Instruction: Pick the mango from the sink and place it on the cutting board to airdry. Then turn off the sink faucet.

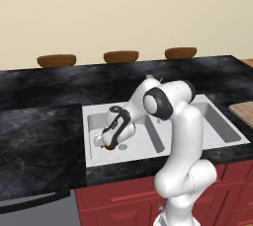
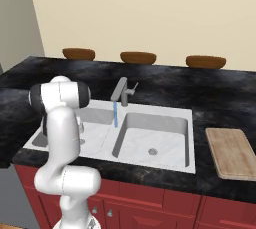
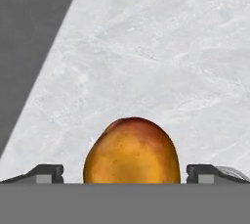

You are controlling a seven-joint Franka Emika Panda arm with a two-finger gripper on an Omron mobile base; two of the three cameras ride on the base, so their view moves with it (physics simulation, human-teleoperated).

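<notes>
The mango (image 3: 132,145), orange-yellow with a reddish top, lies on the marbled floor of the sink's left basin (image 1: 94,121). My gripper (image 3: 125,173) is open around it: one dark fingertip (image 3: 49,173) stands on each side of the fruit, with a small gap on both sides. From the left base view the gripper (image 1: 109,142) is low in that basin, next to the drain (image 1: 122,146). The faucet (image 2: 122,92) runs a blue stream (image 2: 115,114) down at the divider. The wooden cutting board (image 2: 231,153) lies on the counter right of the sink (image 2: 150,118).
Three brown stool backs show behind the black marbled counter (image 1: 39,131). The right basin (image 2: 152,143) holds just its drain. Red cabinet fronts (image 2: 165,208) run below the counter edge.
</notes>
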